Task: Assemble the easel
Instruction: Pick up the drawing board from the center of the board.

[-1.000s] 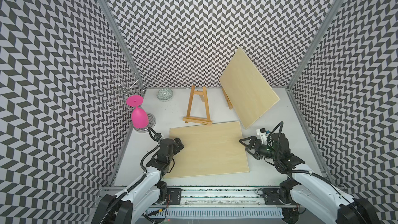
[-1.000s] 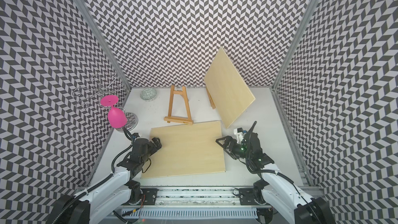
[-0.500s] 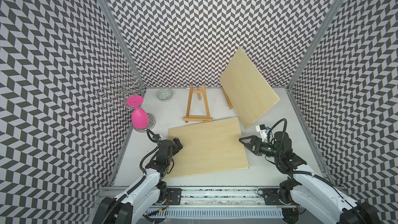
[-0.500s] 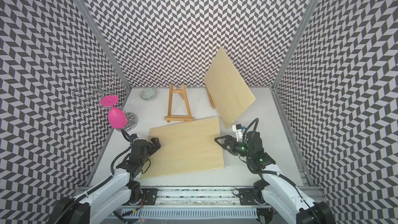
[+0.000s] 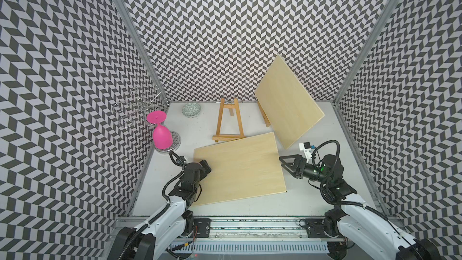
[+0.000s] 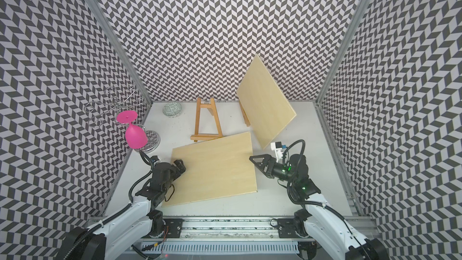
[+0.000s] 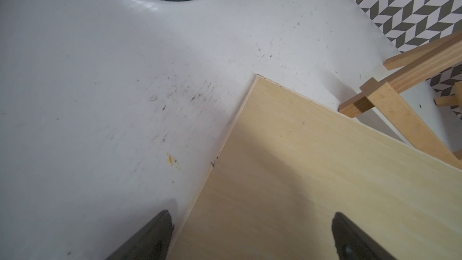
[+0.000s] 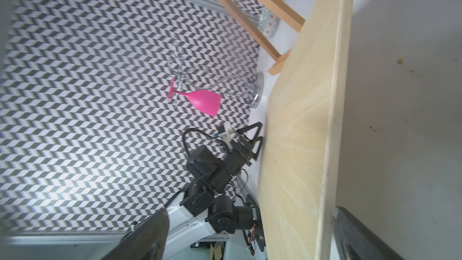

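Black-and-white chevron all over the walls, plain white with grey scuffs on the table. Pale cream wood grain on the flat board and the leaning board, warmer honey brown on the easel. Hot pink on the wine glass, chrome on the rack, green-and-white patterning on the bowl, matte black on the left gripper and the right gripper.

Perhaps second easel behind tilted board
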Available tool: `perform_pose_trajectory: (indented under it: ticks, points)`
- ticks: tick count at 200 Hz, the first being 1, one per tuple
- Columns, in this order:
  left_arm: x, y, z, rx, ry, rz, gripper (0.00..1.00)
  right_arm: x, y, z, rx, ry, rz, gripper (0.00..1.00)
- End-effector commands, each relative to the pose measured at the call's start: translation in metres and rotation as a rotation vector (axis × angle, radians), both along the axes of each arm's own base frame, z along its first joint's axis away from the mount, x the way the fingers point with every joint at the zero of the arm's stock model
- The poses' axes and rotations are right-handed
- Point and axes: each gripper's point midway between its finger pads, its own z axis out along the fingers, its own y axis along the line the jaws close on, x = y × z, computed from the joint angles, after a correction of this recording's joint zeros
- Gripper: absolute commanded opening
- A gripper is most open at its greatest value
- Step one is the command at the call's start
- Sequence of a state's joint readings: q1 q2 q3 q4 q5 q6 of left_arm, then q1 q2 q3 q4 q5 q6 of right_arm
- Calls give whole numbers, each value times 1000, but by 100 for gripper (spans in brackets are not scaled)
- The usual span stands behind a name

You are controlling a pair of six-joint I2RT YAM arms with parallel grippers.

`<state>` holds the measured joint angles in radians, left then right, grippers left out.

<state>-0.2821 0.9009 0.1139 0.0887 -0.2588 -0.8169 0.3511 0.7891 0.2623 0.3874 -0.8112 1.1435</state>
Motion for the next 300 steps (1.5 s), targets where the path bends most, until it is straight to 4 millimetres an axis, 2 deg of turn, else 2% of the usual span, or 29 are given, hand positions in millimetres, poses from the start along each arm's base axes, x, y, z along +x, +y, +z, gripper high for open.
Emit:
perform_pose_trajectory:
  ticks: [1,44,65,75,94,109,132,154,173,194,220,243,255,279,300]
  points:
    - [-99,-104,-52,-512,453,-377,98,-87,30,42,118,-31,495,99]
    - [-97,-108,-46,-543,427,-384,98,-71,34,33,92,4,423,99]
    - [-93,-106,-45,-520,422,-376,98,-61,39,44,72,-58,415,99]
    - [-92,-105,-44,-510,420,-377,98,-51,40,45,21,-72,377,99]
    - [-88,-98,-45,-456,422,-356,98,-24,32,28,-130,-46,245,99]
    - [-82,-94,-42,-428,399,-347,98,-11,25,16,-178,-26,184,95]
    - [-77,-84,-41,-347,411,-321,98,2,19,13,-239,-31,136,87]
    - [-69,-78,-35,-304,397,-298,98,13,12,24,-334,-87,90,83]
    - [-58,-77,-25,-292,351,-281,98,13,14,35,-324,-130,101,79]
    - [-48,-73,-14,-257,320,-267,98,11,15,40,-331,-164,122,68]
    - [-41,-69,-10,-228,306,-257,98,13,12,51,-368,-218,114,61]
    - [-37,-69,-6,-216,303,-257,98,10,11,57,-372,-253,120,51]
    - [-32,-67,-1,-203,291,-250,98,11,11,57,-373,-261,113,41]
    - [-22,-68,19,-193,242,-254,98,10,10,67,-384,-320,105,34]
    - [-14,-65,42,-170,183,-247,98,5,11,86,-361,-400,107,27]
